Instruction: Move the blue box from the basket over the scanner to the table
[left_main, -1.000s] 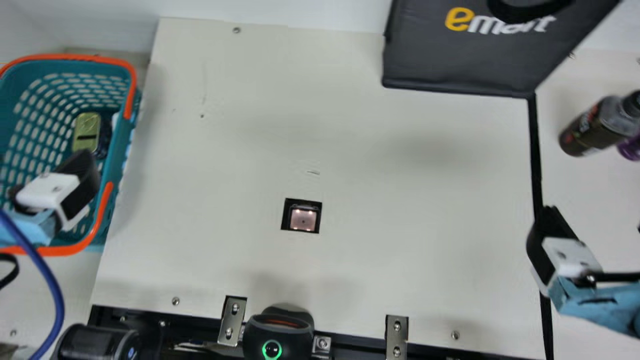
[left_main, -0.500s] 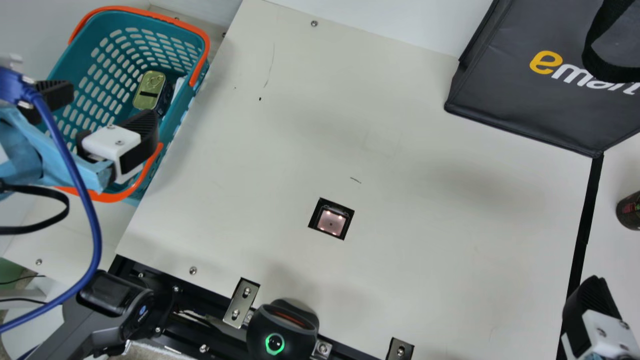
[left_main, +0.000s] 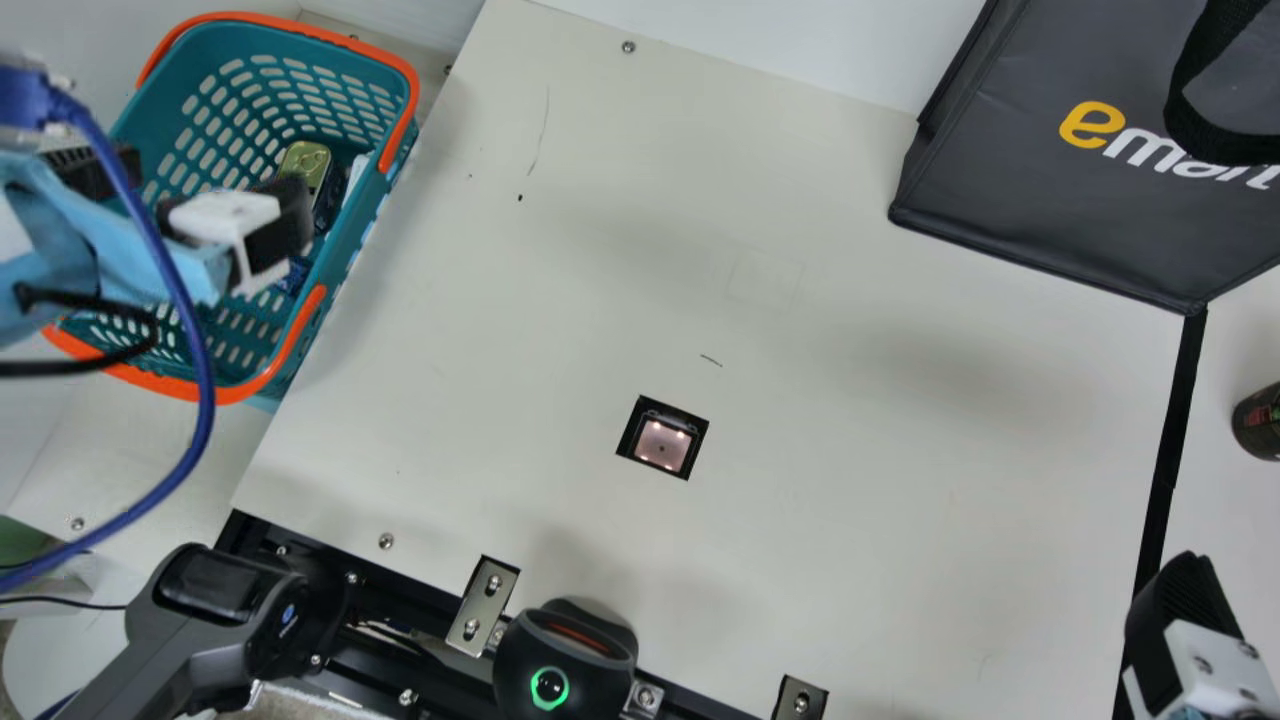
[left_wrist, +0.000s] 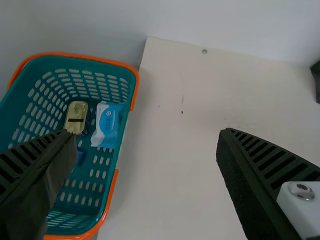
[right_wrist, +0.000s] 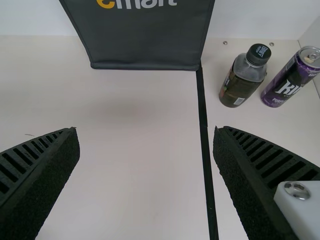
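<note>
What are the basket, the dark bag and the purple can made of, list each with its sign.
Basket: looks like moulded plastic, smooth teal, going by the regular slots in its wall.
Dark bag: probably fabric, perhaps coated, with a dull finish; the looped strap and edge seams suggest it.
Purple can: likely thin metal, glossy, given its silvery rimmed top.

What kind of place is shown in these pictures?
Probably a mock shop checkout, set up for robot work. A shopping basket with a blue-and-white packet is at one side, a lit scanner is set into the table, and a dark shopping bag stands at the far edge.
</note>
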